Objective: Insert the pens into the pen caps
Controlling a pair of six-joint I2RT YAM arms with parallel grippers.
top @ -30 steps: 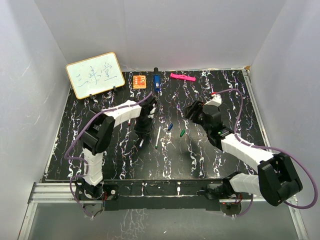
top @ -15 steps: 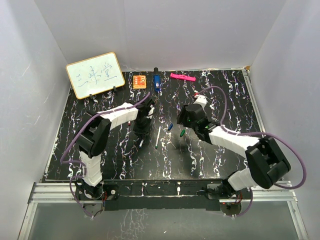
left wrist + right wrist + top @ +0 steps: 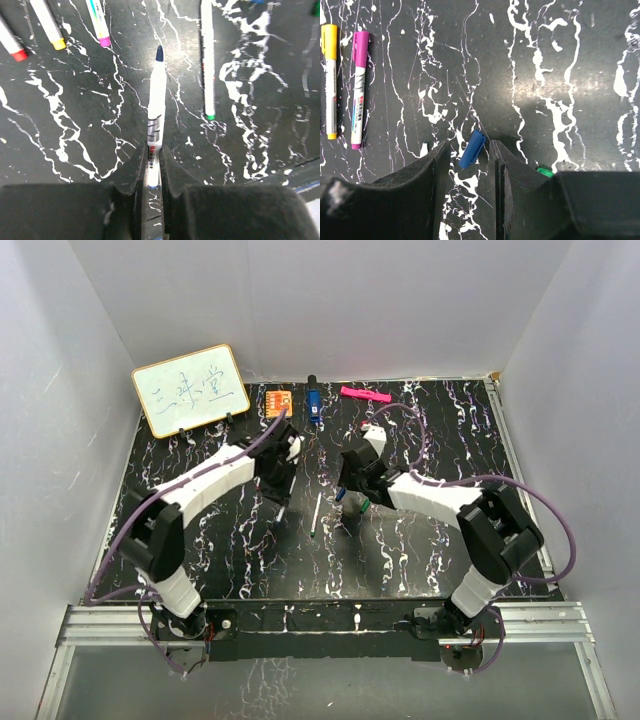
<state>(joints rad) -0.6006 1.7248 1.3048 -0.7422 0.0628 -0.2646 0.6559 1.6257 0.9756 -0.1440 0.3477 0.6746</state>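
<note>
Pen gripped, cap below open jaws, centre of the top view.
The left gripper [image 3: 153,156] clamped 1 blue-tipped pen [image 3: 156,107]; the right gripper [image 3: 470,146] held its jaws apart above the blue cap [image 3: 472,149].

The extra stuff all sits along the back of the table. In the far left corner there's a small whiteboard [image 3: 190,390] with a light wooden frame, propped up at a tilt on little dark feet, with a few handwritten characters on it. To its right an orange square block [image 3: 279,402] lies flat. Near that is a chunky blue object [image 3: 313,404] with a dark end pointing at the back wall, then a pink marker [image 3: 365,394] lying roughly sideways. None of the three touch each other. The table top [image 3: 230,550] is black with white marble-ish streaks, boxed in by plain white walls [image 3: 330,300] on three sides. A metal rail [image 3: 320,625] runs along the near edge.
</note>
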